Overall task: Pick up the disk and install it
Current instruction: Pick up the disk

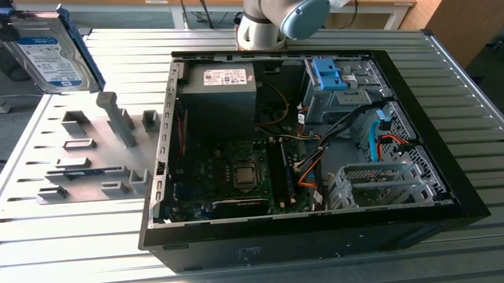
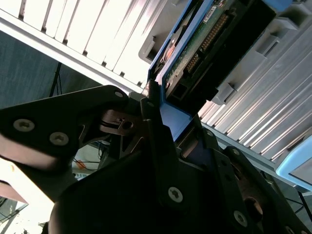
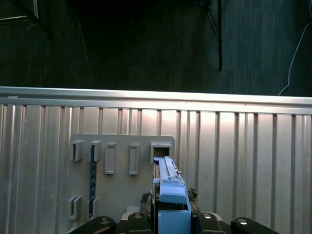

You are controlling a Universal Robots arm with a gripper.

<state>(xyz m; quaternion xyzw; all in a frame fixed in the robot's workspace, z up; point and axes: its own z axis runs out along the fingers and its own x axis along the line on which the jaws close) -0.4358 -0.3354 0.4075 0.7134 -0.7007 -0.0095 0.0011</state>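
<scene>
The disk [image 1: 49, 56], a silver drive with a white-and-blue label in a bright blue caddy, hangs upright in the air at the exterior view's far left, above the grey holder plate [image 1: 87, 159]. In the second wrist view my gripper [image 2: 178, 126] is shut on the caddy's blue edge, and the disk's [image 2: 204, 44] green circuit board and connectors show beyond the dark fingers [image 2: 152, 131]. The first wrist view looks along the blue caddy of the disk [image 3: 170, 195], clamped in my gripper [image 3: 171, 207] above the holder plate's [image 3: 122, 195] slots.
An open black computer case [image 1: 464, 194] lies on the slatted metal table [image 1: 457, 88], with a blue bracket [image 1: 329, 73] on the grey drive bay and an empty grey drive cage [image 1: 378, 183] by the case's front. The arm's base [image 1: 264, 26] stands behind the case.
</scene>
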